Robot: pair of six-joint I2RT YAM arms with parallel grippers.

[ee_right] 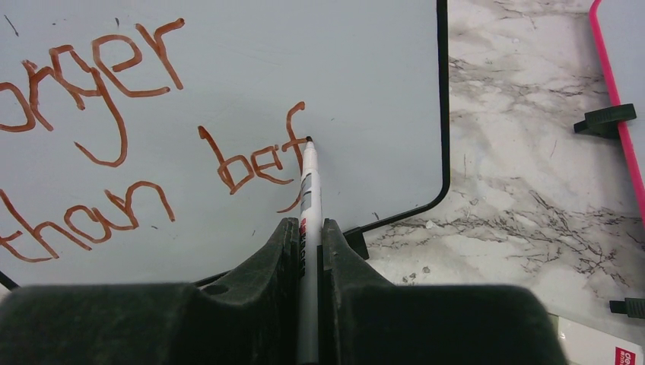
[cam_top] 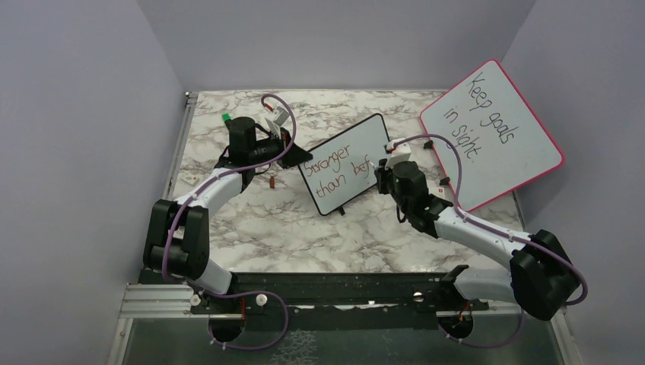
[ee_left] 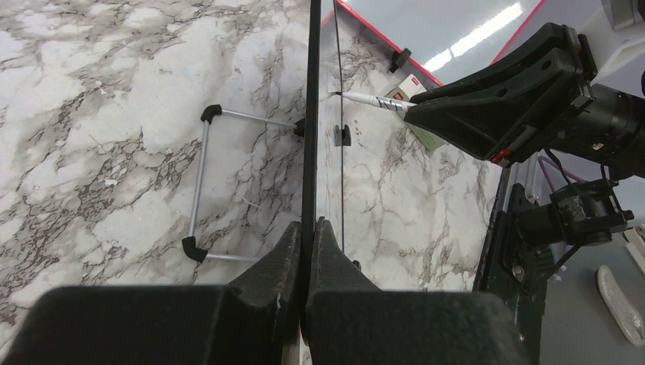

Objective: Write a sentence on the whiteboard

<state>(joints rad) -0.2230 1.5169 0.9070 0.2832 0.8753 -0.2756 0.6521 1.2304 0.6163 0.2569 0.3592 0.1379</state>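
My left claw (ee_left: 307,232) pinches the edge of the whiteboard (cam_top: 363,139), which stands on the marble surface (cam_top: 258,220). My right claw (ee_right: 308,232) grips a pen (ee_right: 307,179), tip on the sentence (ee_right: 251,169). Pale purple walls (cam_top: 319,38) stand around. A pink board (cam_top: 494,129) leans in the far right corner.

left arm (cam_top: 209,185) and right arm (cam_top: 475,226), white links, chunky black joints, purple cables (cam_top: 427,137), black end effector fingers (ee_right: 278,255)
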